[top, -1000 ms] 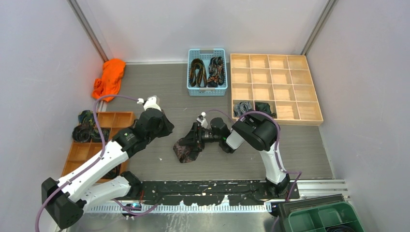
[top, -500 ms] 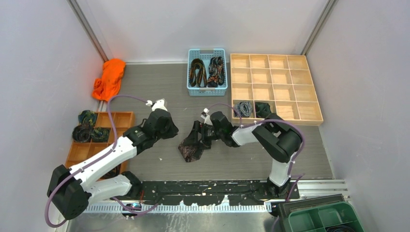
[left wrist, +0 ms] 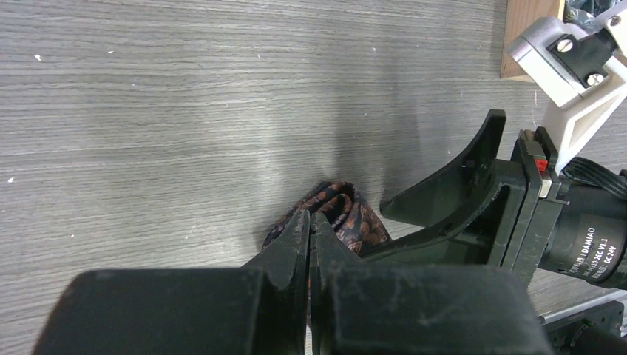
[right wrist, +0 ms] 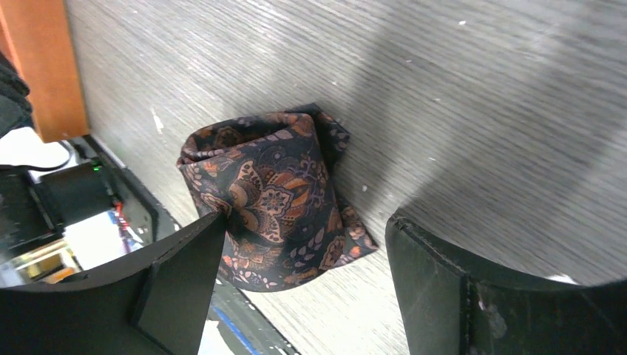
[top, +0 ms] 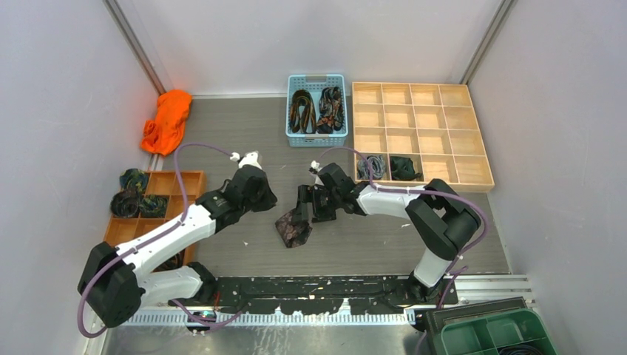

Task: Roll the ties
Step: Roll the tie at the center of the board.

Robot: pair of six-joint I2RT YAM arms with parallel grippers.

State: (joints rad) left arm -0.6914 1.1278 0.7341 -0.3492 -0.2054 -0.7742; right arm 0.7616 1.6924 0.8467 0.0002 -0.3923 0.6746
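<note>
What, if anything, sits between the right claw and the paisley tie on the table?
Nothing visible. The right claw stands open, with the folded paisley tie lying on the table just ahead of its fingers. The left claw is shut beside the tie, not in the gap.

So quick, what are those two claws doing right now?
Left gripper: closed tight, apparently empty.
Right gripper: open, not gripping the bunched brown-maroon paisley fabric tie.

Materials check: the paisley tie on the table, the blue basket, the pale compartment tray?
Paisley tie: soft woven fabric with low sheen, creased in folds; silk or polyester, cannot tell.
Blue basket: likely moulded plastic, uniform colour and slotted walls.
Compartment tray: probably light unpainted wood, pale tan with thin slat dividers.
</note>
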